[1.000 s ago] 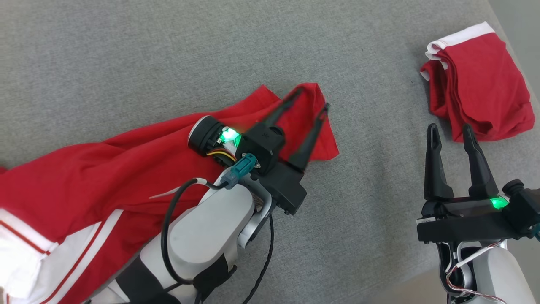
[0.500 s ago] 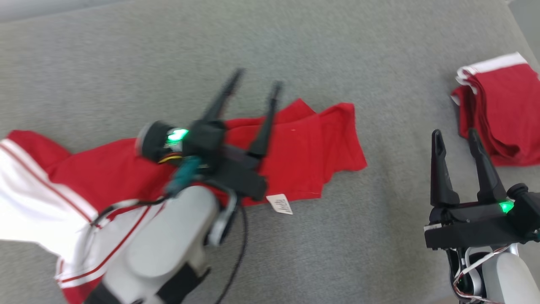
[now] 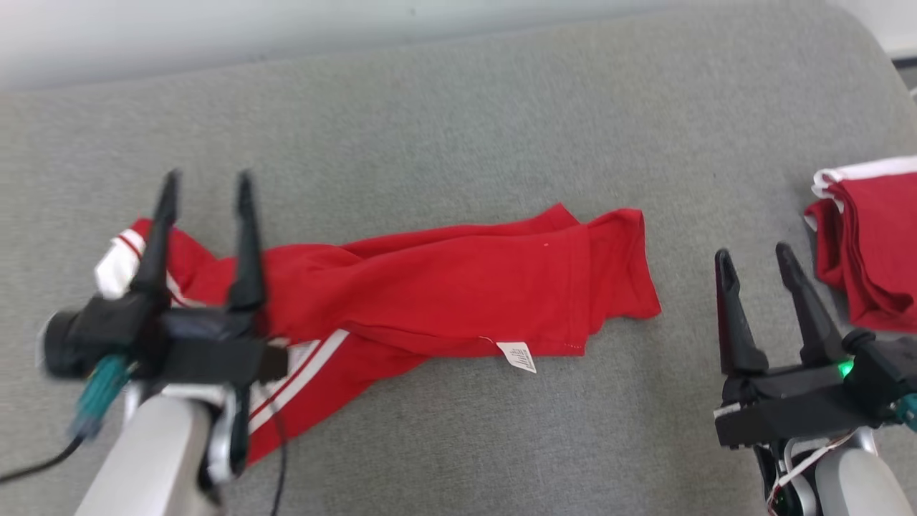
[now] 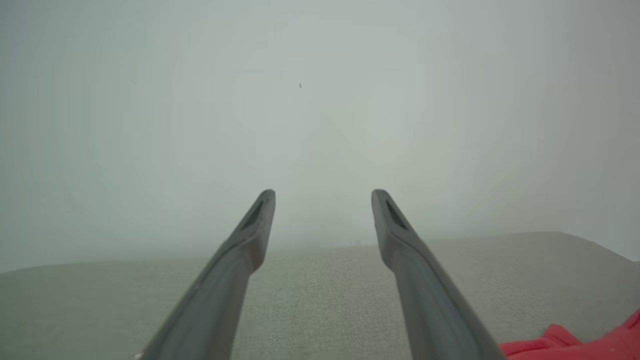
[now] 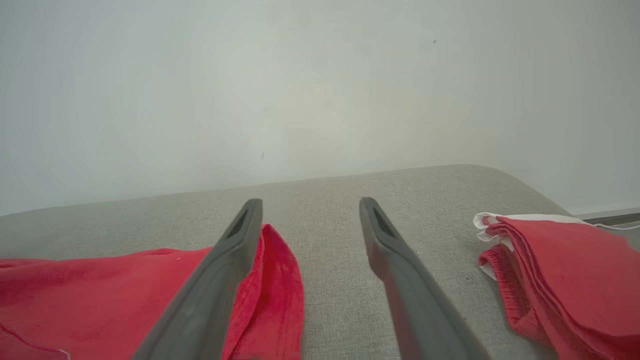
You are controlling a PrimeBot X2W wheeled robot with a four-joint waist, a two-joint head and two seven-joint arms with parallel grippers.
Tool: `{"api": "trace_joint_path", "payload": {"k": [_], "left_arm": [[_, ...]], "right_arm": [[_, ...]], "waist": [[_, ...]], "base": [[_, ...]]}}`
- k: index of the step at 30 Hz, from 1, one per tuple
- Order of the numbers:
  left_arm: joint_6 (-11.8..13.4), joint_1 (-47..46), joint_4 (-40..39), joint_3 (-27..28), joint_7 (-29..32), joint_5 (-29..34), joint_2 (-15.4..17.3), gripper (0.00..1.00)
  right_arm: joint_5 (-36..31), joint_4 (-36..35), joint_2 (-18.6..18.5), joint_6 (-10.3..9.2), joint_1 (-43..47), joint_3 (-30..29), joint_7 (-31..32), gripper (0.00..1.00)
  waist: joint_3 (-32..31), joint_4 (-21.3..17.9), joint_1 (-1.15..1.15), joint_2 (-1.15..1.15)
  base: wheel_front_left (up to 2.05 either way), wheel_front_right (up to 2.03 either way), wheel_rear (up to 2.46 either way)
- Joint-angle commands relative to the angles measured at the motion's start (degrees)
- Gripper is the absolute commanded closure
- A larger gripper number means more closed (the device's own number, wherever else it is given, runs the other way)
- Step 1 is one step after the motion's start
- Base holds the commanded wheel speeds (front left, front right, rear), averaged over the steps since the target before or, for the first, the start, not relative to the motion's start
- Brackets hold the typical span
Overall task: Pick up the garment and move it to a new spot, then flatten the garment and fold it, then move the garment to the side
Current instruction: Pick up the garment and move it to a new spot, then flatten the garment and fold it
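Head view: red garment (image 3: 458, 287) lies crumpled lengthwise across the middle of the grey upholstered surface (image 3: 458, 129), long axis L–R. A white sewn-in label (image 3: 517, 356) sticks out at its near edge; dark print on it, too small to read. White stripes (image 3: 308, 369) run along the near-left part, and a white cuff (image 3: 118, 261) shows at the far-left end.

L gripper (image 3: 208, 178) sits over the garment's left end, fingers spread wide, nothing between them; motion-blurred, so contact w/ the cloth below cannot be told. L wrist view confirms parted, empty fingers (L gripper (image 4: 324, 192)), w/ a red corner of garment (image 4: 575, 345) cut off at lower right.

R gripper (image 3: 752, 253) is likewise released and empty, over bare fabric between the garment and a second, folded red-and-white piece (image 3: 874, 244), the latter cropped by the right edge. R wrist view (R gripper (image 5: 311, 201)): its left finger hides part of the garment's (image 5: 100, 290) hem; folded piece (image 5: 565, 270) apart, to the right.
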Motion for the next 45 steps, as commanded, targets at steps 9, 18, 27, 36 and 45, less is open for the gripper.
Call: {"api": "trace_joint_path", "payload": {"k": [9, 18, 27, 36, 45], "left_arm": [[-1.53, 12.35, -4.70, 9.31, -0.16, 3.80, 1.18, 0.00], [-3.27, 21.62, -5.95, 11.88, -0.16, 6.87, 1.33, 0.00], [-2.81, 27.38, -5.85, 10.37, 1.16, 7.67, 1.61, 0.00], [-2.49, 29.95, -6.18, 10.27, 2.93, 6.66, 2.08, 0.00], [-2.03, 30.45, -6.54, 10.25, 3.92, 6.55, 2.45, 0.00]], "right_arm": [[-0.53, 0.43, -0.55, -0.04, 2.99, 0.29, 1.02, 0.00], [-1.25, 0.98, -0.09, -0.04, 6.04, 0.68, 1.99, 0.00], [-2.19, -0.17, 0.56, -0.04, 9.07, 1.54, 3.94, 0.00], [-3.72, -2.68, 1.66, -0.04, 12.68, 2.81, 5.57, 0.00], [-3.91, -4.43, 2.10, -0.04, 13.98, 3.29, 6.59, 0.00]], "waist": [[-4.71, 2.06, 0.01, 0.00], [-8.76, 2.23, 0.01, 0.00], [-11.74, 1.90, 0.01, 0.00], [-13.44, 1.80, 0.01, 0.00], [-13.56, 1.68, 0.01, 0.00]], "base": [[0.00, 0.00, 0.00], [0.00, 0.00, 0.00], [0.00, 0.00, 0.00], [0.00, 0.00, 0.00], [0.00, 0.00, 0.00]]}}
